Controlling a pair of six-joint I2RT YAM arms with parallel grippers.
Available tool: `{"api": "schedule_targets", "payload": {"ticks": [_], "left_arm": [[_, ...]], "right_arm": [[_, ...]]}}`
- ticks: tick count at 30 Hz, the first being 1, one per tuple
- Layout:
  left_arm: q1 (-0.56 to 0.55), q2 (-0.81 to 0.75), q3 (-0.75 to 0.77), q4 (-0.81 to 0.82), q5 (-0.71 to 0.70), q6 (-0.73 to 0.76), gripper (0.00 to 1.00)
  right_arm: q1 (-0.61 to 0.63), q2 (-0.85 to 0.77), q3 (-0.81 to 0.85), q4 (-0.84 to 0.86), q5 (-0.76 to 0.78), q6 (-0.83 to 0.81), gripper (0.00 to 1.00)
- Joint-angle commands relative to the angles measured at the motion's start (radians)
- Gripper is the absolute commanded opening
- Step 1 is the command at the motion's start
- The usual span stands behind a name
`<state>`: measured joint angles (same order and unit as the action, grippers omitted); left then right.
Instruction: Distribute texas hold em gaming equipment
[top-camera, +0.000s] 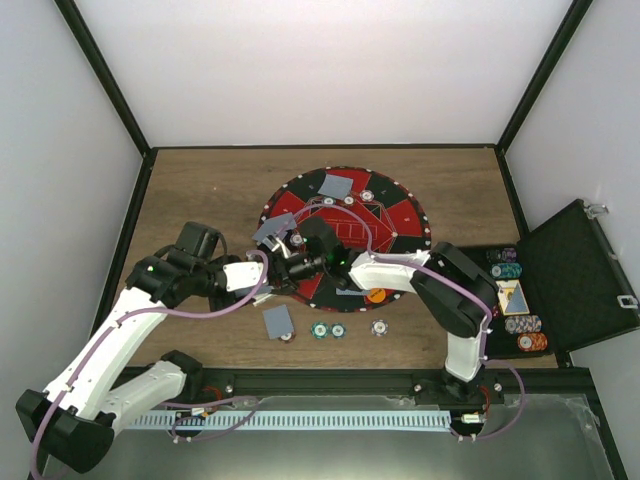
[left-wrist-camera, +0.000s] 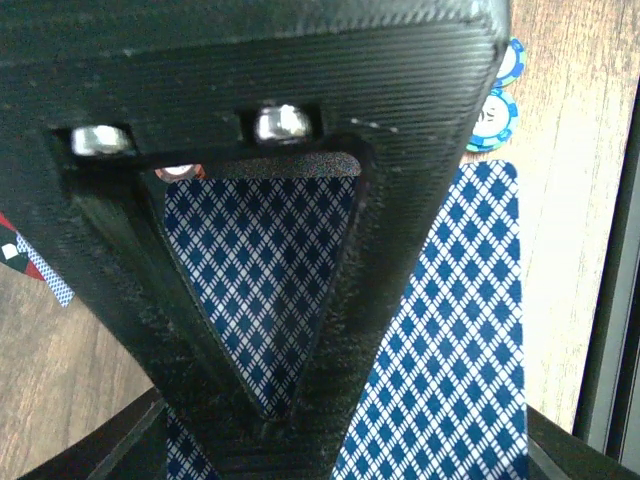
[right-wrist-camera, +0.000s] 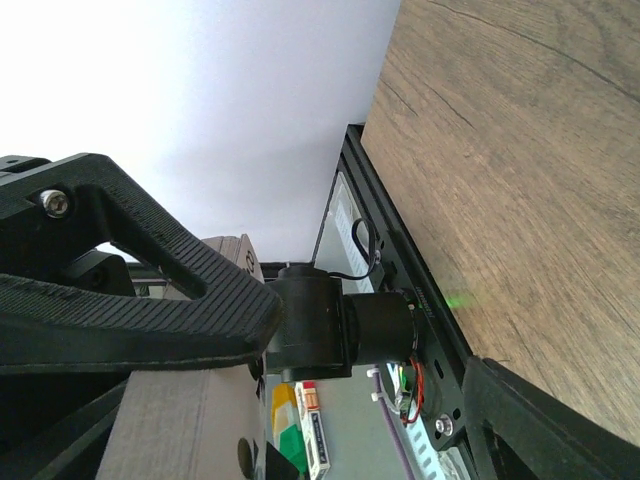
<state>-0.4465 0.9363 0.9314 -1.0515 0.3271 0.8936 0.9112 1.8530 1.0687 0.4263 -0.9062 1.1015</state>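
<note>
Roughly midway, I judge: the left end effector (top-camera: 262, 282) is partly open, a playing card (left-wrist-camera: 260, 290) just behind its finger, hold unclear. The right end effector (right-wrist-camera: 375, 350) is wide open and empty. Some cards (top-camera: 278, 320) and poker chips (top-camera: 320, 329) lie by the near edge of the bench (top-camera: 200, 190) and on the mat (top-camera: 400, 212). More remain in the case (top-camera: 585, 275) at the right edge.

Two white arms (top-camera: 105, 350) with black joints (top-camera: 193, 245), purple cables (top-camera: 205, 313), and ribbed black tool fingers (left-wrist-camera: 300, 60) bearing silver screws (left-wrist-camera: 282, 123).
</note>
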Motion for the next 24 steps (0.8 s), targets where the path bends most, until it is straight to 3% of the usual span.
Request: {"api": "schedule_targets", "payload": {"ticks": [1, 9, 19, 24], "left_arm": [[0.002, -0.008, 0.017, 0.011, 0.014, 0.008, 0.05], [0.002, -0.015, 0.013, 0.008, 0.018, 0.017, 0.05], [0.002, -0.010, 0.003, 0.024, 0.016, 0.019, 0.05], [0.002, -0.014, -0.006, 0.028, 0.009, 0.024, 0.05]], "right_arm": [[-0.018, 0.011, -0.003, 0.042, -0.005, 0.020, 0.75], [-0.085, -0.071, -0.156, 0.023, 0.029, -0.002, 0.66], [-0.087, -0.195, -0.187, -0.015, 0.054, -0.001, 0.48], [-0.096, -0.259, -0.198, -0.079, 0.074, -0.019, 0.23]]}}
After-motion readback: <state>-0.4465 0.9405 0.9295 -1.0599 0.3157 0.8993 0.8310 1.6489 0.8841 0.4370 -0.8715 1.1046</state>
